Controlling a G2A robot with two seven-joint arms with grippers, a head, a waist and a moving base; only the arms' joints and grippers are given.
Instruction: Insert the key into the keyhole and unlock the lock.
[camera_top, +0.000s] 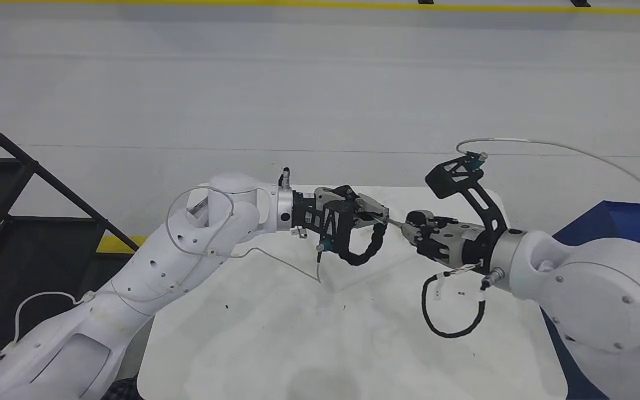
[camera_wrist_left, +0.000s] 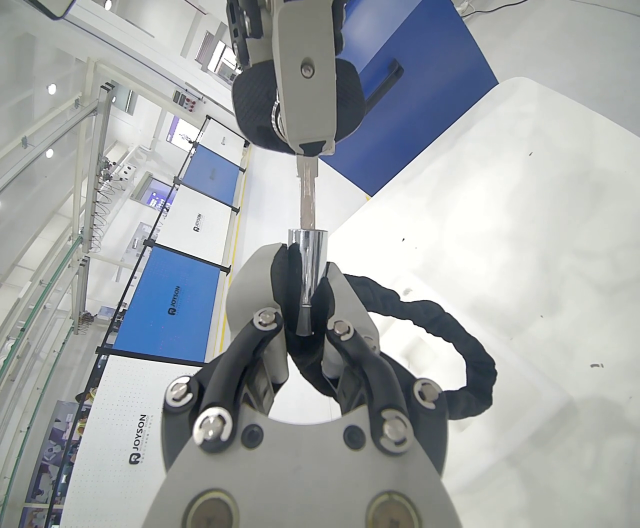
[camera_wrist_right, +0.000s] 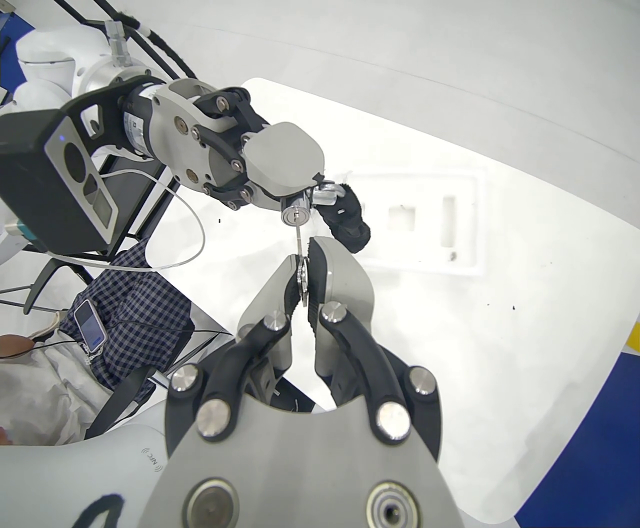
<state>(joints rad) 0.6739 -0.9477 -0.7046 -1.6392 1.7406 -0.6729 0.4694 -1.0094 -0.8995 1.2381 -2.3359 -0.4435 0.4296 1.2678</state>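
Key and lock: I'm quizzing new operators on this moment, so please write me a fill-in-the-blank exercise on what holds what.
1. The left end effector is shut on the chrome ____.
2. The right end effector is shut on the ____.
3. The blade held by the right end effector has its tip at the ____.

Missing words: lock; key; keyhole.

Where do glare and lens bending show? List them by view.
Left wrist view: bright glints on the lock. Right wrist view: table washed white, tray faint, floor seams bowed. Top view: even light, no hard glare.
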